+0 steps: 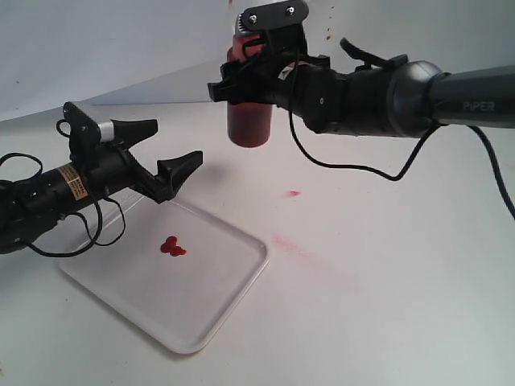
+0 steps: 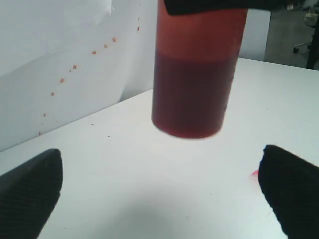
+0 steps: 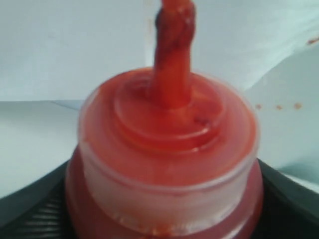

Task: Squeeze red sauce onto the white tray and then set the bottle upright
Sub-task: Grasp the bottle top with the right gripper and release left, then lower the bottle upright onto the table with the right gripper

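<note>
Blobs of red sauce (image 1: 172, 247) lie on the white tray (image 1: 233, 297). My right gripper (image 1: 256, 78) clasps the bottle (image 1: 248, 125) upright above the table (image 1: 386, 265), not yet set down. My left gripper (image 1: 173, 143) gapes empty.

Red sauce (image 1: 172, 247) lies on the white tray (image 1: 211, 307), the bottle (image 1: 248, 125) aloft behind

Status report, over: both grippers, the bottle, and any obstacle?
Left gripper open, empty, over edge of white tray. Right gripper shut on bottle, upright, seemingly not set down. Red sauce on tray. Pink smears on table beside it.
</note>
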Available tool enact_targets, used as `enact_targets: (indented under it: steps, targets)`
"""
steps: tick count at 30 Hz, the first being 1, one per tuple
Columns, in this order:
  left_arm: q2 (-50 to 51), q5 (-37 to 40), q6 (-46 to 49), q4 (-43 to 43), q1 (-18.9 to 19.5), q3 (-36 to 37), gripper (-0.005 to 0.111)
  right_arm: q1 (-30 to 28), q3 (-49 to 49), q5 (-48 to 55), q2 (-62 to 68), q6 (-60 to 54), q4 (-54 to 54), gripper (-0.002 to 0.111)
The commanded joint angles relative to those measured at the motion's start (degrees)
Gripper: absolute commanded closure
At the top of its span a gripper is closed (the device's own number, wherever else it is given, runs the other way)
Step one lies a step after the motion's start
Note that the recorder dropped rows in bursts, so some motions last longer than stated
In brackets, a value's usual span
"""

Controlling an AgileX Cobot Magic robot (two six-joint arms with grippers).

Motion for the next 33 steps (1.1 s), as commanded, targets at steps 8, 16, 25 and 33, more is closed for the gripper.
enact_targets:
  steps: [8, 16, 25, 33]
  targets:
    - [-0.6, 0.0, -0.6, -0.7, 0.2, -0.1, 0.002, -1.5, -0.5, -13.4, 6.7, 4.9, -5.7, 0.108]
    - [-0.6, 0.1, -0.6, -0.7, 0.2, -0.1, 0.002, -1.5, -0.5, -13.4, 9.3, 8.2, -5.8, 0.108]
    - [-0.6, 0.1, -0.6, -0.7, 0.2, -0.1, 0.002, -1.5, -0.5, -11.6, 9.9, 8.1, -5.8, 0.108]
    - [-0.6, 0.1, -0.6, -0.7, 0.2, -0.1, 0.002, -1.5, -0.5, -10.3, 10.0, 8.1, -7.2, 0.083]
